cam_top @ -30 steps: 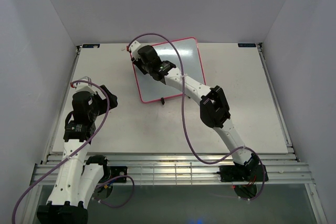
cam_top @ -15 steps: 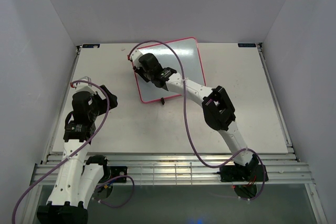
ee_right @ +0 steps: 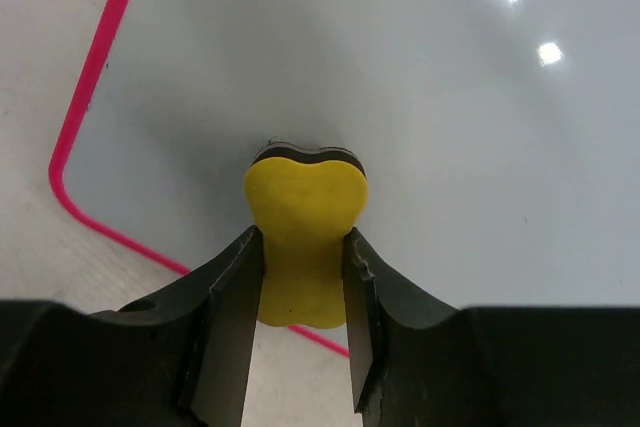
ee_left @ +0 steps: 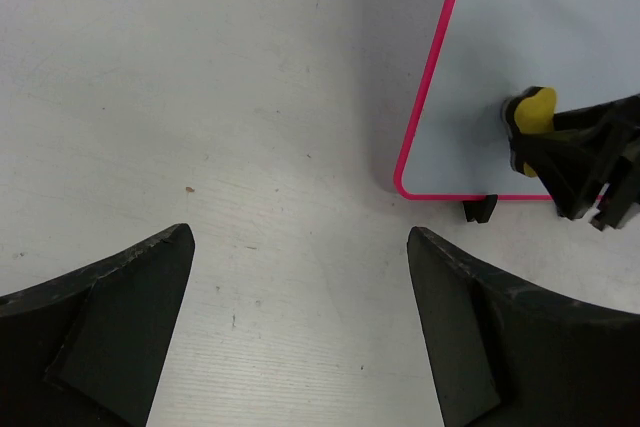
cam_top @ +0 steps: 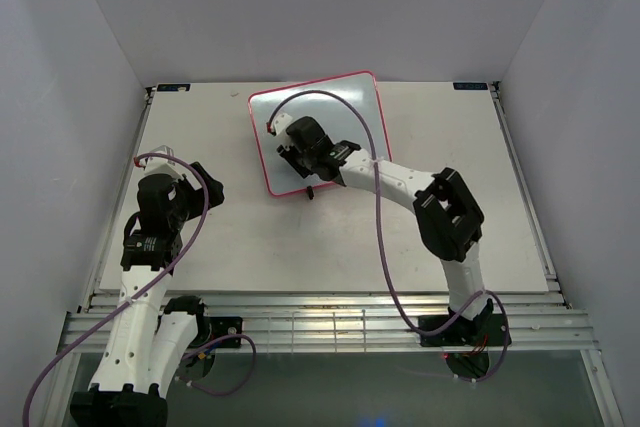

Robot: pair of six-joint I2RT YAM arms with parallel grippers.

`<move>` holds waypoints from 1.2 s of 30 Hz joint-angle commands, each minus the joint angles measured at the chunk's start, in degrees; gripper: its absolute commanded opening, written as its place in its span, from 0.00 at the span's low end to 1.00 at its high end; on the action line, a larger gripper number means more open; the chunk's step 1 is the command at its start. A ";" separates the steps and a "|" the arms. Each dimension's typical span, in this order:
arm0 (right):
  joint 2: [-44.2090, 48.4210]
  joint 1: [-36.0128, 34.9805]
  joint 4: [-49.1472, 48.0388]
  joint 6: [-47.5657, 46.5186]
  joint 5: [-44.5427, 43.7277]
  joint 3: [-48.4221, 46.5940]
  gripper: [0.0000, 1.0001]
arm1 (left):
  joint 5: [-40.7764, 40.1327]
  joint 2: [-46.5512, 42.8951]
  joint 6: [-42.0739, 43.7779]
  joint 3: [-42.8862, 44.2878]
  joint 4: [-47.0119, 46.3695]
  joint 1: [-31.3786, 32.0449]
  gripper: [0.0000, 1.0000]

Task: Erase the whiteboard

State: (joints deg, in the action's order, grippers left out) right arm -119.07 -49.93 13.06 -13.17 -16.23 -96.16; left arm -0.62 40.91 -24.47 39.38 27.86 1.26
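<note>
Eraser (ee_right: 305, 197), yellow, is pinched between the nearly closed fingers of the right gripper (ee_right: 305, 237). Its dark felt face is down on the whiteboard (ee_right: 420, 57), close to the board's near-left corner. The whiteboard sits askew on the table (cam_top: 200, 237), with a small black foot (ee_left: 480, 209) just off its near edge. The left gripper (ee_left: 300, 237) is spread wide, holds nothing, and is well off the board's left edge.

No marks show on the uncovered board, though the arm hides part of it.

Judgement:
- Keep the felt flat under light, even pressure.
- Overlap the strokes and turn inside the pink frame (ee_right: 90, 97) so the pad does not catch.
- The board looks loose, so hard sideways pushes may slide it.
</note>
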 commanded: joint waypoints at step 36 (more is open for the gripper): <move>6.65 47.56 20.16 17.04 14.30 10.03 0.63 | -0.87 -0.65 -0.05 0.88 -0.35 0.41 0.98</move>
State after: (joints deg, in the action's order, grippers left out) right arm -115.61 -2.00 31.22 4.21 -1.52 -84.58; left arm -1.08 40.66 -25.28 39.38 27.88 1.37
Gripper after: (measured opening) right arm 0.628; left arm 0.979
